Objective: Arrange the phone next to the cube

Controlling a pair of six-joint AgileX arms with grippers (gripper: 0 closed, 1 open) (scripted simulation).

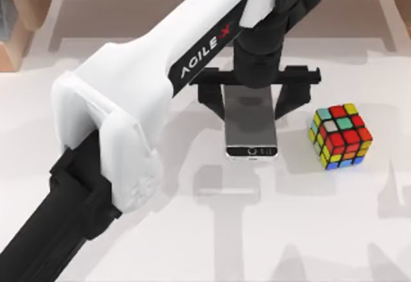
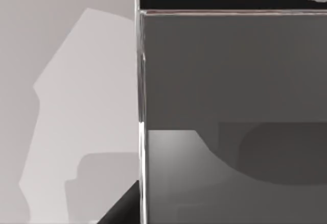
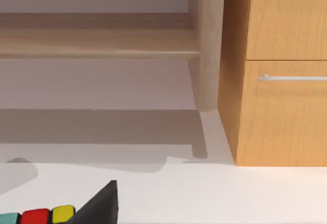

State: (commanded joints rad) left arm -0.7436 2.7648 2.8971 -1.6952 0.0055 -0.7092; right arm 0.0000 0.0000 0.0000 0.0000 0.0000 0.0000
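Left hand [image 1: 249, 102] astride phone [image 1: 251, 128]

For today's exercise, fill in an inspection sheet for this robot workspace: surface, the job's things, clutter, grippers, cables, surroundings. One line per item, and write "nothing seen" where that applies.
Surface: white table, crossed by soft shadows.
Job's things: phone lies flat near the middle, home-button end toward the near edge; cube sits to its right, apart from it.
Clutter: nothing seen.
Grippers: left gripper is down over the phone, a finger on either long side with no gap showing at either, so it looks closed on it. Right gripper: a dark tip shows in the right wrist view beside the cube's stickers.
Cables: nothing seen.
Surroundings: wooden cabinet with a metal drawer handle and a wooden shelf behind the table.
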